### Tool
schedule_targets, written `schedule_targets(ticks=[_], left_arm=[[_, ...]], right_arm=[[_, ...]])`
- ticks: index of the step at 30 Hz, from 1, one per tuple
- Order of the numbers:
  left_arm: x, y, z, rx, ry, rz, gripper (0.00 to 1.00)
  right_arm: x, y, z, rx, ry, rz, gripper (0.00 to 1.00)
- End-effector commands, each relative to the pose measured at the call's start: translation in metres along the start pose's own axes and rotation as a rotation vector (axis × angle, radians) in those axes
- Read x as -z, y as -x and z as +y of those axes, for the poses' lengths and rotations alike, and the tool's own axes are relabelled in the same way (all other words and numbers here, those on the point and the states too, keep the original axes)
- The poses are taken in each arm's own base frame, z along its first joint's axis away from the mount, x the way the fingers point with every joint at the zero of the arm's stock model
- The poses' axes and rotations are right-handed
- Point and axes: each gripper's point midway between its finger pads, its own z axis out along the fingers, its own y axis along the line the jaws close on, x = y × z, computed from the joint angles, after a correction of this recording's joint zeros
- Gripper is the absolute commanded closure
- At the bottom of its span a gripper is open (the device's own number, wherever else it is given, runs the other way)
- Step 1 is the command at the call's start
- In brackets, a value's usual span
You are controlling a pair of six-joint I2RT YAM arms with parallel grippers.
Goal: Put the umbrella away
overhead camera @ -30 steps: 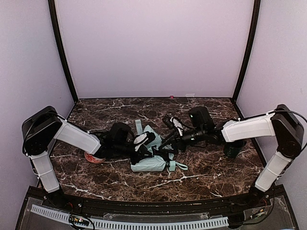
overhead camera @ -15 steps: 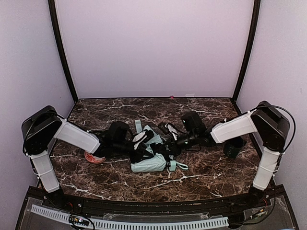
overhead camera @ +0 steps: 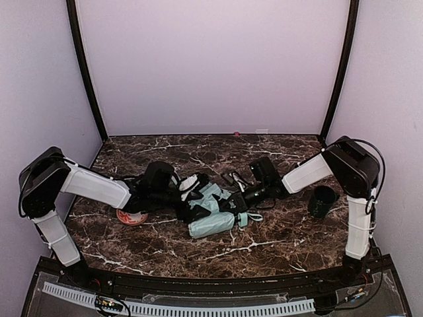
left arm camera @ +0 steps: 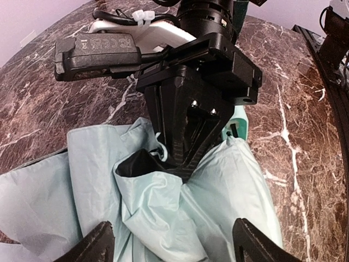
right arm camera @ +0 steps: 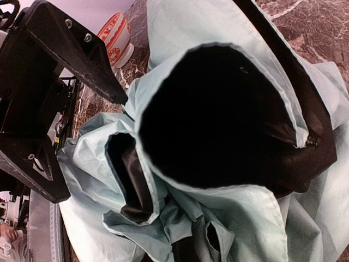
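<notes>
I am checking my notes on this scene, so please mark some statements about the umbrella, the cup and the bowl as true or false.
1. The umbrella lies on the table, between the left arm and the right arm. True.
2. The cup stands on the left side. False: it stands on the right, near the right arm.
3. The umbrella is fully open. False: it is collapsed, its fabric in crumpled folds.
4. The fabric is pale mint with a black lining. True.
5. A red-and-white bowl sits near the left arm. True.

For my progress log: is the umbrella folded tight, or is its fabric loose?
Collapsed but loose. The umbrella lies bunched on the table; the right wrist view shows gaping folds with black lining exposed.
</notes>
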Motion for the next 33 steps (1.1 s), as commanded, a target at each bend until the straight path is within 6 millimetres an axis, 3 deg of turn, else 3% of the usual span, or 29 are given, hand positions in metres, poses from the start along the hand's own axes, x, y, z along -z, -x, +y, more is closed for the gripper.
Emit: schedule_targets(ticks=[1,3,7,11,14,17,19,22,24,25,30,33], left_arm=[[-0.004,-0.012,0.015,0.023,0.057,0.08,0.23],[-0.017,-0.028,0.025,0.075,0.06,0.129,0.23],[-0.033,-0.029,0.032,0.095,0.052,0.126,0.29],[-0.035,-0.014,0.026,0.097,0.008,0.054,0.62],[-0.035,-0.022,-0.002,0.102,-0.154,0.071,0.84],[-0.029,-0.035,-0.016,0.137,-0.213,0.113,1.0],[-0.028,-0.044,-0.001,0.159,-0.12,0.129,1.0],[-0.036,-0.065,0.037,0.21,0.021,0.215,1.0],[-0.041,-0.083,0.048,0.205,0.061,0.319,1.0],[-0.043,-0.09,0.045,0.198,0.042,0.352,1.0],[-0.039,-0.11,0.026,0.174,-0.037,0.391,1.0],[-0.038,-0.114,0.02,0.187,-0.06,0.389,1.0]], right_arm=[[-0.007,-0.026,-0.027,-0.086,-0.076,0.081,1.0],[-0.007,-0.029,-0.027,-0.093,-0.074,0.092,1.0],[-0.006,-0.03,-0.022,-0.095,-0.057,0.092,1.0],[-0.005,-0.025,-0.012,-0.085,-0.027,0.081,1.0],[-0.002,-0.025,-0.008,-0.078,-0.025,0.081,1.0],[0.004,-0.019,-0.003,-0.06,-0.04,0.069,1.0],[0.005,-0.015,0.0,-0.06,-0.034,0.056,1.0],[0.006,-0.012,0.005,-0.071,-0.013,0.039,1.0],[0.01,-0.009,0.01,-0.072,-0.011,0.022,1.0],[0.013,-0.008,0.012,-0.071,-0.013,0.013,1.0],[0.04,0.003,0.017,-0.04,-0.106,-0.043,0.72],[0.063,0.018,0.016,0.03,-0.231,-0.093,0.63]])
